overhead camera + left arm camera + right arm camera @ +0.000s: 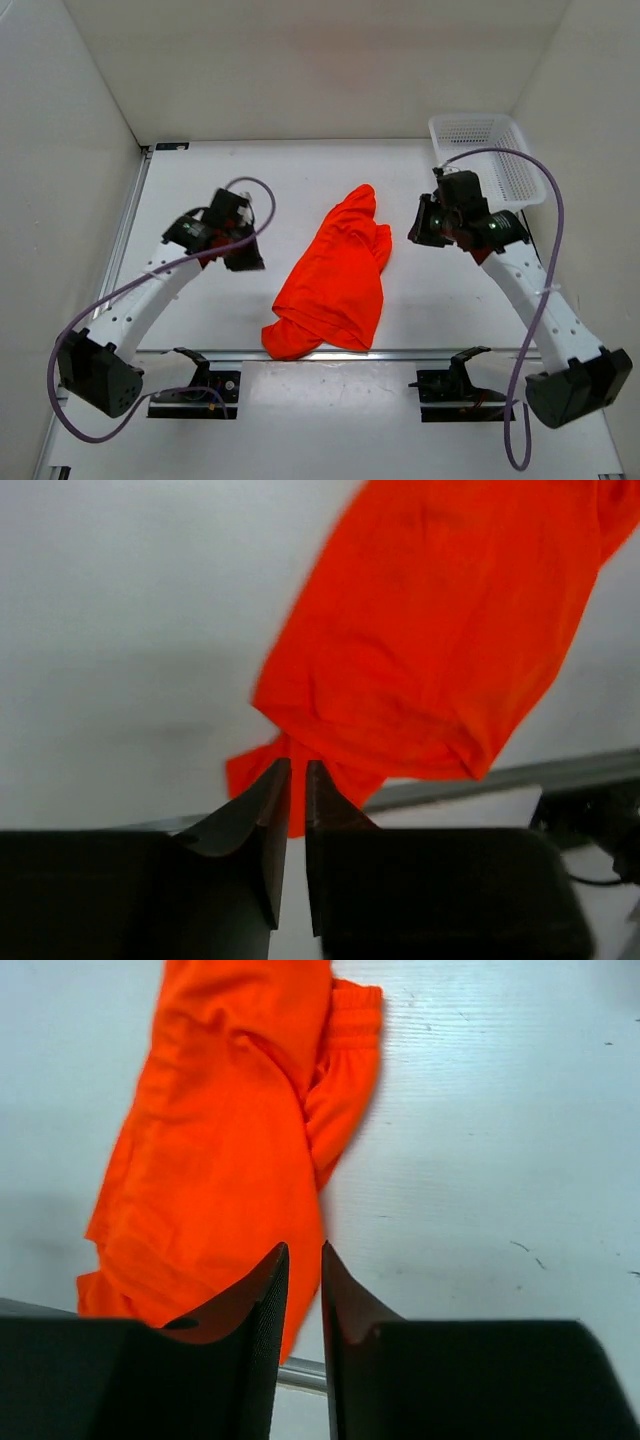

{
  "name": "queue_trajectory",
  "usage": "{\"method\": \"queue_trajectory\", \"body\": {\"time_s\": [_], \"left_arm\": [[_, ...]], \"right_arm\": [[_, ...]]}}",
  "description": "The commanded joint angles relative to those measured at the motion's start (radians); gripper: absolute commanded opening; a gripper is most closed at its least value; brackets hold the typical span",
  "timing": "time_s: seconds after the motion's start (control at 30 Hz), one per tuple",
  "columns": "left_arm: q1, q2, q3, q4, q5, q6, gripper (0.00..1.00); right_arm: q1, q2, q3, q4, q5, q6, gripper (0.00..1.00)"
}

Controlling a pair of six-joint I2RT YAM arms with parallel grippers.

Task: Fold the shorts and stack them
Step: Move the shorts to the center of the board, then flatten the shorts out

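Surface (300, 180): white, walled on the left, far and right sides by white panels.
Rail (420, 353): a metal strip across the near edge of the surface; the near end of the shorts reaches it.
Cables (545, 300): purple, one looping along each arm; the right one arcs in front of the basket in the top view.
Shorts (335, 280): bright orange, in a rumpled, partly doubled-over heap in the middle of the surface, between the two arms. They run slantwise, narrow end far and wide end near. The right wrist view shows a gathered waistband (355, 1020) at the far end, tucked beside a fold.
Left tool (298, 765): fingers drawn nearly together with only a thin slit between them, gripping nothing. The top view shows it left of the shorts and apart from them; in its own camera the near corner of the cloth shows just past the fingertips.
Right tool (304, 1250): fingers likewise close together with a narrow gap, nothing held. It is near the right edge of the shorts but not touching.
Basket (476, 118): white plastic mesh, at the far right corner of the surface, behind the right arm; the shorts lie outside it, well apart.
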Motion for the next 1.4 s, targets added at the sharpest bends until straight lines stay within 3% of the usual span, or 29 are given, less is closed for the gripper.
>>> {"method": "queue_trajectory", "body": {"time_s": [0.0,0.07,0.13,0.17,0.2,0.23,0.3,0.43,0.53,0.6,0.63,0.67,0.73,0.87,0.97,1.03,1.1,1.2,1.23,1.37], "left_arm": [[-0.162,-0.016,-0.126,0.112,0.119,-0.138,0.25],[-0.228,0.016,-0.164,0.126,0.088,-0.192,0.49],[-0.238,0.083,-0.183,0.152,0.042,-0.224,0.78],[-0.238,0.108,-0.183,0.152,0.025,-0.224,0.86],[-0.238,0.136,-0.183,0.152,0.015,-0.224,0.86],[-0.238,0.189,-0.183,0.164,0.001,-0.224,0.86],[-0.248,0.231,-0.197,0.201,-0.030,-0.224,0.83],[-0.238,0.353,-0.197,0.261,-0.053,-0.233,0.70],[-0.229,0.424,-0.185,0.284,-0.053,-0.224,0.64],[-0.229,0.485,-0.175,0.284,-0.053,-0.224,0.58],[-0.229,0.501,-0.165,0.284,-0.053,-0.215,0.51],[-0.229,0.515,-0.165,0.284,-0.053,-0.215,0.30],[-0.215,0.525,-0.165,0.284,-0.053,-0.215,0.11],[-0.180,0.454,-0.174,0.284,-0.053,-0.201,0.10],[-0.140,0.414,-0.149,0.250,-0.053,-0.166,0.10],[-0.112,0.394,-0.119,0.203,-0.076,-0.147,0.10],[-0.103,0.394,-0.053,0.165,-0.105,-0.126,0.10],[-0.054,0.394,0.061,0.089,-0.143,-0.077,0.10],[-0.039,0.394,0.096,0.069,-0.153,-0.063,0.10],[0.092,0.433,0.333,-0.038,-0.212,0.023,0.10]], "right_arm": [[0.011,-0.030,-0.087,0.038,-0.061,0.027,0.23],[0.022,-0.030,-0.166,0.077,-0.101,0.055,0.26],[0.034,-0.019,-0.199,0.100,-0.110,0.069,0.39],[0.043,-0.010,-0.200,0.111,-0.110,0.079,0.40],[0.043,0.010,-0.200,0.111,-0.110,0.079,0.42],[0.054,0.019,-0.187,0.111,-0.110,0.079,0.51],[0.065,0.047,-0.169,0.111,-0.092,0.079,0.57],[0.065,0.102,-0.103,0.111,-0.032,0.060,0.59],[0.056,0.192,-0.011,0.111,0.002,0.026,0.62],[0.056,0.295,0.090,0.111,0.002,0.009,0.69],[0.056,0.335,0.128,0.111,0.002,-0.006,0.72],[0.056,0.420,0.168,0.111,0.011,-0.006,0.78],[0.046,0.508,0.308,0.102,0.011,-0.016,0.83],[0.037,0.789,0.584,0.027,0.011,-0.016,0.94],[0.017,0.974,0.798,-0.016,0.020,0.007,0.95],[0.008,1.101,0.937,-0.040,-0.001,0.039,0.91],[0.008,1.195,1.030,-0.051,-0.033,0.040,0.63],[0.008,1.230,1.077,-0.051,-0.095,0.067,0.05],[0.008,1.230,1.077,-0.051,-0.095,0.076,0.00],[0.008,1.184,1.173,-0.030,-0.060,0.076,0.00]]}}
